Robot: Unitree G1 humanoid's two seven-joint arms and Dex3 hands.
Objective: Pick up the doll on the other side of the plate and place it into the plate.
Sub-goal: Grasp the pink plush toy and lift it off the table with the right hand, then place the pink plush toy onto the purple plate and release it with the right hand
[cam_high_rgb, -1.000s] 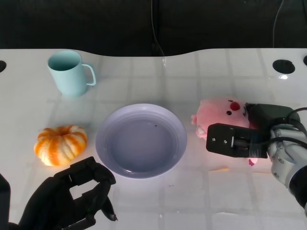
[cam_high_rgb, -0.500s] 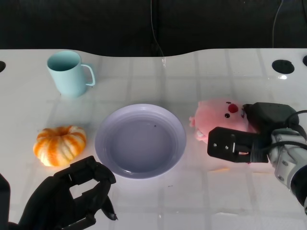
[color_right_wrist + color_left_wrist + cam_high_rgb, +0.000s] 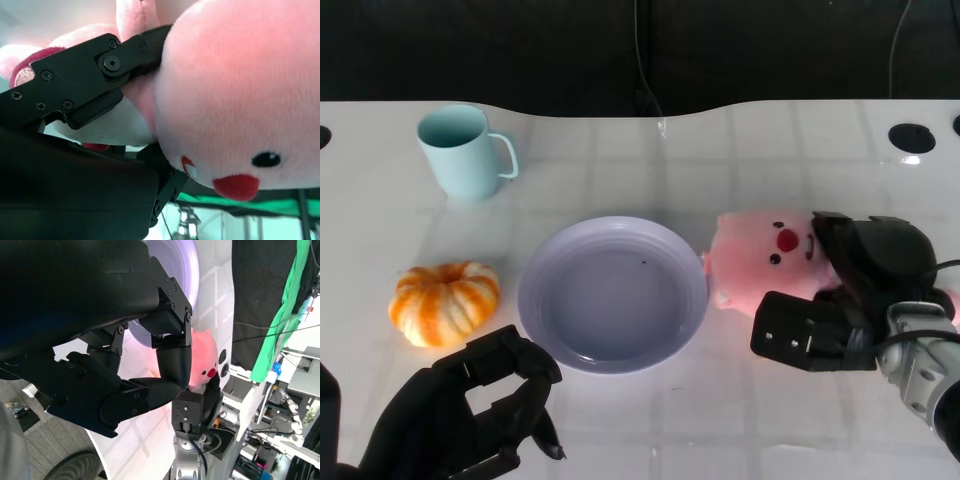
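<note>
Doll [image 3: 767,254]: pink plush, held by the right hand [image 3: 845,295] just beside the plate's right rim; still resting on the bench [image 3: 740,150], not yet lifted.

Items, listed left to right in the head view:

- Pumpkin [image 3: 445,301]: orange and white, set on the bench left of the plate, apart from it.
- Cup [image 3: 463,152]: pale teal, upright, handle to the right, placed at the far left, well apart from the rest.
- Left hand [image 3: 465,415]: fingers curled inward, nothing held; kept at the near left edge.
- Plate [image 3: 538,300]: lavender, shallow, nothing in it.
- Doll: face turned upward, head toward the plate. In the right wrist view the doll [image 3: 225,95] is seen clamped between black fingers [image 3: 75,85].
- Right hand: fingers closed around the doll's body.

Risks judged from this position: the soft body may be squeezed out of the grasp during carriage; the plate rim may be struck and the plate shoved if the doll is carried too low; a release made too early would leave the doll draped over the rim.
</note>
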